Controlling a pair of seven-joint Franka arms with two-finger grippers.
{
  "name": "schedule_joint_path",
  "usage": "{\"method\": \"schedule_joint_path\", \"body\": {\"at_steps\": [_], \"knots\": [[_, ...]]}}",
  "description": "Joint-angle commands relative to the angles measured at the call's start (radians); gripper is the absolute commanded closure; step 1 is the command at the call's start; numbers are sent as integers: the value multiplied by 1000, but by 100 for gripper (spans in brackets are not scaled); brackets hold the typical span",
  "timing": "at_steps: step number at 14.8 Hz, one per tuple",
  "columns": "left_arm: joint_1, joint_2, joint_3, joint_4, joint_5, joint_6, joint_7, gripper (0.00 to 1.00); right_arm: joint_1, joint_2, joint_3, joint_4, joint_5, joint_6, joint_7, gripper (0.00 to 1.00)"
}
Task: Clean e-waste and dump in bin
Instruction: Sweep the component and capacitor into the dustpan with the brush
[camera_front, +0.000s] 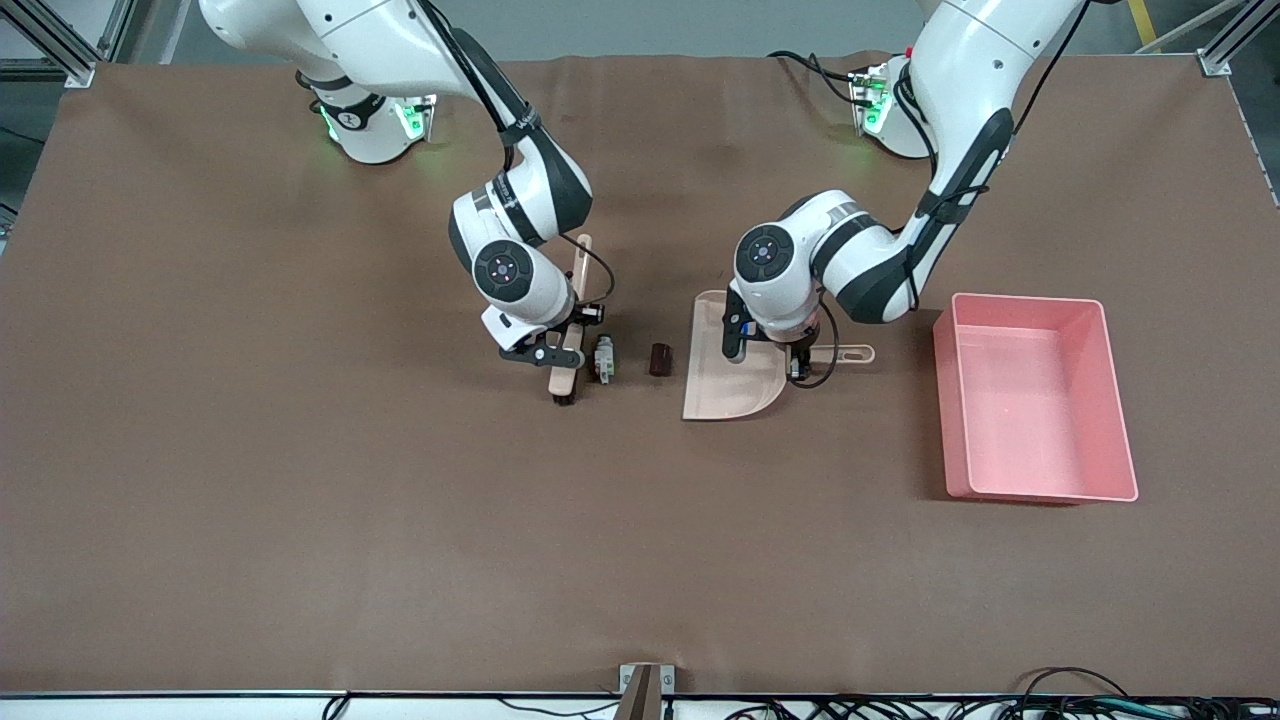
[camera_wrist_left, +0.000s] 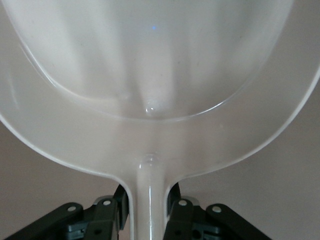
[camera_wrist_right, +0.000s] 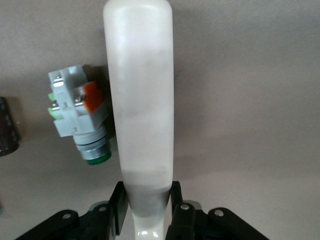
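Note:
Two e-waste pieces lie on the brown mat. The grey-white part (camera_front: 604, 358) (camera_wrist_right: 80, 112), with green and orange bits, sits right beside the beige brush (camera_front: 566, 372) (camera_wrist_right: 140, 100). The dark maroon cylinder (camera_front: 660, 359) (camera_wrist_right: 7, 127) lies between it and the straight lip of the beige dustpan (camera_front: 730, 385) (camera_wrist_left: 160, 75). My right gripper (camera_front: 572, 342) (camera_wrist_right: 146, 205) is shut on the brush's handle. My left gripper (camera_front: 800, 357) (camera_wrist_left: 149, 210) is shut on the dustpan's handle. The pink bin (camera_front: 1035, 410) stands toward the left arm's end of the table and holds nothing.
The brush's dark bristle end (camera_front: 563, 396) points toward the front camera. The dustpan's handle tip (camera_front: 860, 353) points at the bin, with a gap of mat between them. Cables lie along the table's front edge (camera_front: 900, 705).

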Motion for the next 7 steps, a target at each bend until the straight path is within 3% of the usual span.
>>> {"method": "schedule_joint_path", "body": {"at_steps": [1,7], "knots": [[-3,20,-4,21,7,-16,-5,76,20,38,-5,55,29,-11,32,99],[0,20,-4,21,7,-16,-4,76,60,123,-4,186,32,-13,103,99]]}}
